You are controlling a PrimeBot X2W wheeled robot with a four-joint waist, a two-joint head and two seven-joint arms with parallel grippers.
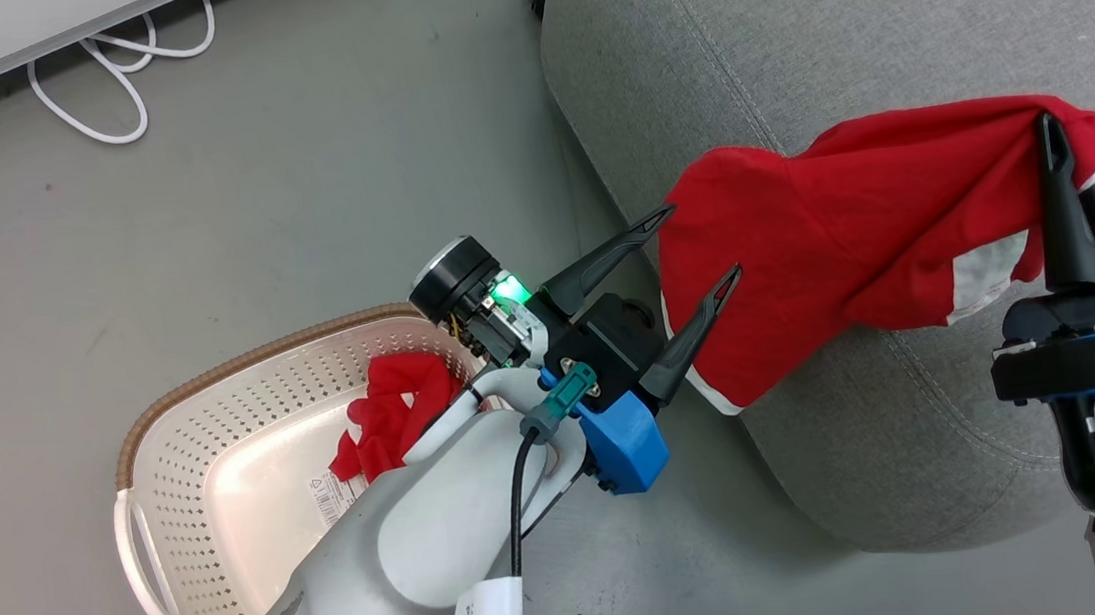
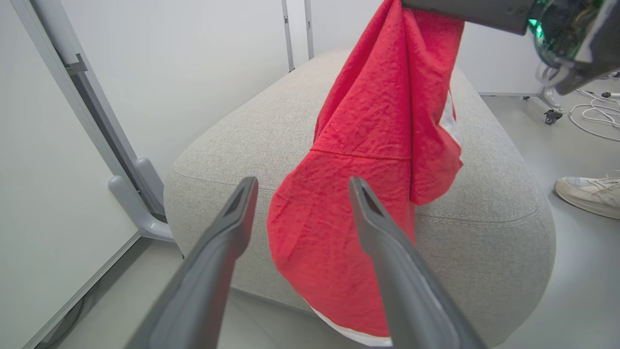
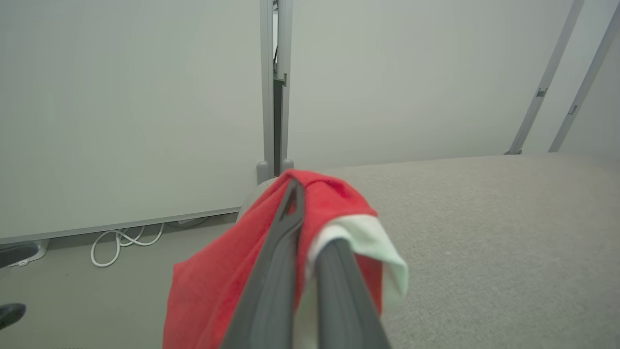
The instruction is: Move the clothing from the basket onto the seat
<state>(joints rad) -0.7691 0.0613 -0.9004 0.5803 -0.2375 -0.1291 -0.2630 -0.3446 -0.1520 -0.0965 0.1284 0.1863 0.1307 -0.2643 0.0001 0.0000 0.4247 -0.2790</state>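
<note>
One red piece of clothing [image 1: 850,218] hangs from my right gripper [image 1: 1060,148], which is shut on its upper edge above the grey seat [image 1: 831,19]. Its lower end drapes over the seat's rounded front edge. In the right wrist view the right gripper [image 3: 310,218] pinches red and white fabric [image 3: 339,203]. My left gripper [image 1: 697,245] stands open beside the hanging end, holding nothing. The left wrist view has the left gripper [image 2: 301,186] wide apart before the garment [image 2: 368,160]. A second red garment [image 1: 397,412] lies crumpled in the cream basket [image 1: 212,375], partly hidden by my left forearm.
The basket sits on the grey floor left of the seat [image 2: 484,218]. White cables [image 1: 119,78] loop on the floor near the far wall. A person's white shoe [image 2: 588,191] rests on the floor beside the seat. White wall panels [image 3: 121,121] stand behind.
</note>
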